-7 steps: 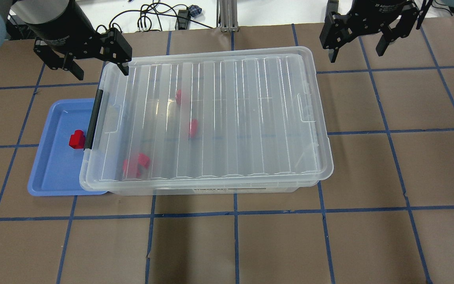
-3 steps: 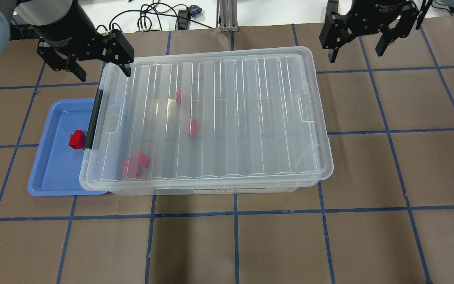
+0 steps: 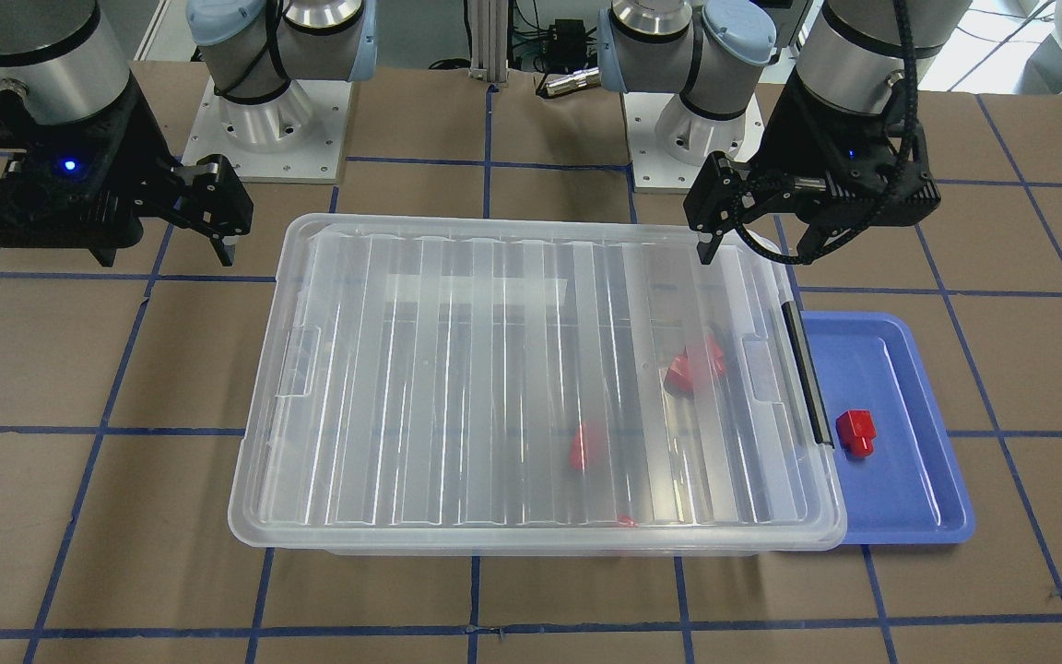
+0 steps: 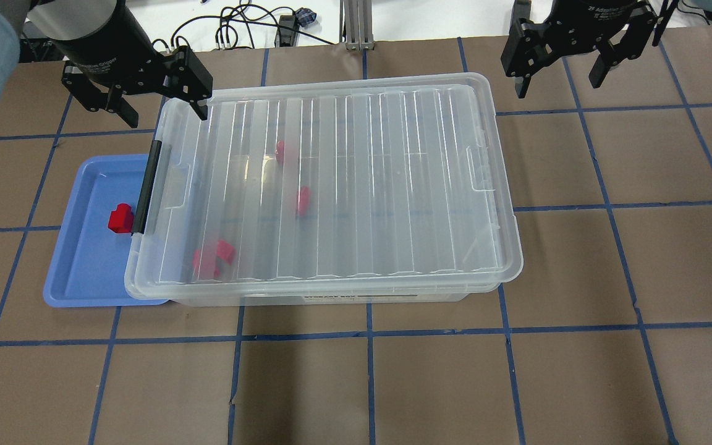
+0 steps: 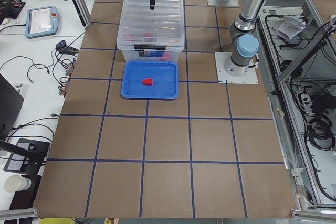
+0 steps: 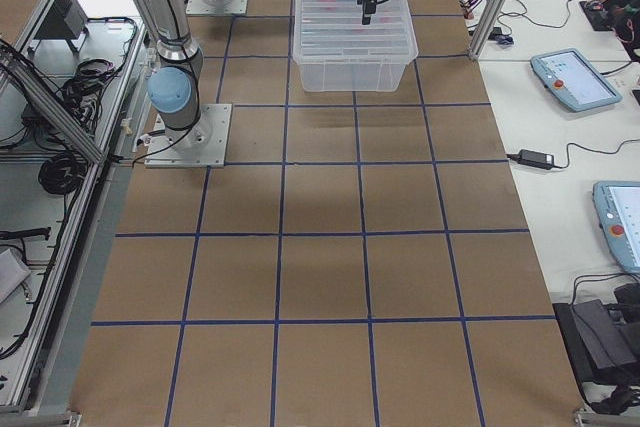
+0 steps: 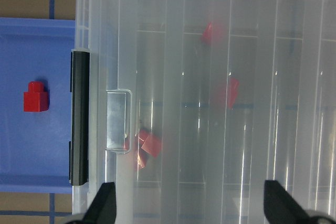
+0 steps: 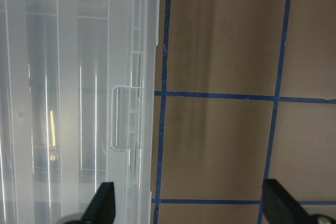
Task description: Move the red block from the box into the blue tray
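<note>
The box [image 4: 362, 179] is a clear bin with its ribbed lid on and a black latch [image 4: 146, 187] at its left end. Several red blocks show through the lid [image 4: 302, 199], with a pair near the latch [image 4: 212, 258]. One red block [image 4: 121, 219] lies in the blue tray [image 4: 84, 272], which sits partly under the box's latch end. It also shows in the left wrist view [image 7: 35, 97]. My left gripper [image 4: 161, 111] hangs open and empty above the box's far left corner. My right gripper [image 4: 559, 86] is open and empty beyond the box's far right corner.
The brown table top carries a grid of blue tape [image 4: 368, 334]. Cables [image 4: 251, 28] and a metal post lie beyond the far edge. The two arm bases [image 3: 264, 120] stand behind the box in the front-facing view.
My left gripper has lowered slightly over the box's far left corner. The right gripper, box, tray and blocks have not moved.
</note>
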Action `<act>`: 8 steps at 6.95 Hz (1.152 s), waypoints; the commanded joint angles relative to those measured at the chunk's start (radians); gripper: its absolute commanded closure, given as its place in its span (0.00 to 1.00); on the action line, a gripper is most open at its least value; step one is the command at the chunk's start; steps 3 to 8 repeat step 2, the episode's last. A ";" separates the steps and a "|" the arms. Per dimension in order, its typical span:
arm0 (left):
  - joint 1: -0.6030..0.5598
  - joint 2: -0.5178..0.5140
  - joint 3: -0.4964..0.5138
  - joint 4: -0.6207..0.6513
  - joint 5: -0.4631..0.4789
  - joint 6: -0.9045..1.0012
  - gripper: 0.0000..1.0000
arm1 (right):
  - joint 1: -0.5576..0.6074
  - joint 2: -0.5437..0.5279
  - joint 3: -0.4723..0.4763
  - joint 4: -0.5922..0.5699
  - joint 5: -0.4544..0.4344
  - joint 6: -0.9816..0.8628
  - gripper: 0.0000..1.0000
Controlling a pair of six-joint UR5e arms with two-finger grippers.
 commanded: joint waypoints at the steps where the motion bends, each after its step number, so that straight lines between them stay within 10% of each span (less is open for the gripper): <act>1: -0.001 -0.001 0.000 0.000 0.001 0.000 0.00 | 0.000 -0.001 0.000 0.000 0.000 0.000 0.00; 8: 0.001 -0.001 0.000 0.000 0.001 0.002 0.00 | 0.000 -0.001 0.000 0.000 0.000 0.000 0.00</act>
